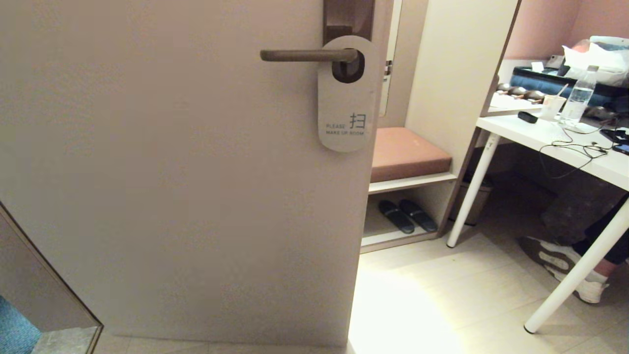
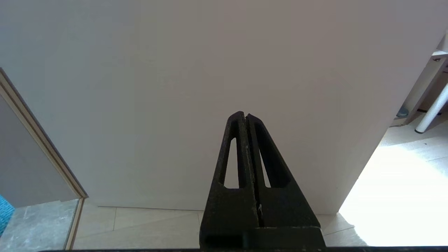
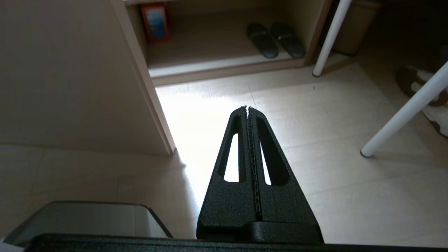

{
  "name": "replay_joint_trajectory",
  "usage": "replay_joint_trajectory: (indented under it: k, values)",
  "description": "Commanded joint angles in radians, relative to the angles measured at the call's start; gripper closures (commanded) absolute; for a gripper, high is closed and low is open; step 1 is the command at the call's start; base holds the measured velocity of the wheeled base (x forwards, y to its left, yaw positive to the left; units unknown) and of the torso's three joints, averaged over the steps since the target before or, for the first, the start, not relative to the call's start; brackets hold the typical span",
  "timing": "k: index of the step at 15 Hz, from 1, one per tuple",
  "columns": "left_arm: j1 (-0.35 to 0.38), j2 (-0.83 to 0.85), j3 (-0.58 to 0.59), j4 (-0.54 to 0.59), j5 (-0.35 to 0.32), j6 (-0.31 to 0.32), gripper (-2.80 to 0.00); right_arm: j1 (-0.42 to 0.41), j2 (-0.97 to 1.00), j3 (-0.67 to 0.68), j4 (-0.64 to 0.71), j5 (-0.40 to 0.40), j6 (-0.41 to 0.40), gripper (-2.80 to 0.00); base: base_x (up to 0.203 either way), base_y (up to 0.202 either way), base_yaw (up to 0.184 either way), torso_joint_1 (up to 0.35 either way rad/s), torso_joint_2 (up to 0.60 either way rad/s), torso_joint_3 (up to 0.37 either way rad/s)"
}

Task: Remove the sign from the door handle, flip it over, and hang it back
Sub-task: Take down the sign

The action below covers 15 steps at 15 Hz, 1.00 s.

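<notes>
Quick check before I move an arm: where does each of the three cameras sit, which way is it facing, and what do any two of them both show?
Head view: up on the head, looking forward and down at the door, its door handle and the sign; no arm shows.
Left wrist view: behind the left gripper, jaws shut, facing the door's lower part.
Right wrist view: behind the right gripper, jaws shut, facing the floor and door edge.
Shared: head and right wrist views both show the black slippers.
</notes>
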Motion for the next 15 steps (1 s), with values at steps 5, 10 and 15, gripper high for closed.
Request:
replay_joint_trajectory:
  k: [5,10,15]
  values:
    - [0.0,0.001,0.0,0.0,0.002,-0.001,0.0,0.0,0.366,-0.008,-0.244,0.062,-0.064,0.0,0.0,0.0,0.0,0.0,0.0,0.0]
    - [0.0,0.001,0.0,0.0,0.001,-0.001,0.0,-0.001,0.664,-0.254,-0.451,0.109,-0.088,0.0,0.0,0.0,0.0,0.0,0.0,0.0]
    - [0.0,0.001,0.0,0.0,0.0,-0.001,0.0,-0.001,0.733,-0.426,-0.465,0.353,-0.094,0.0,0.0,0.0,0.0,0.0,0.0,0.0]
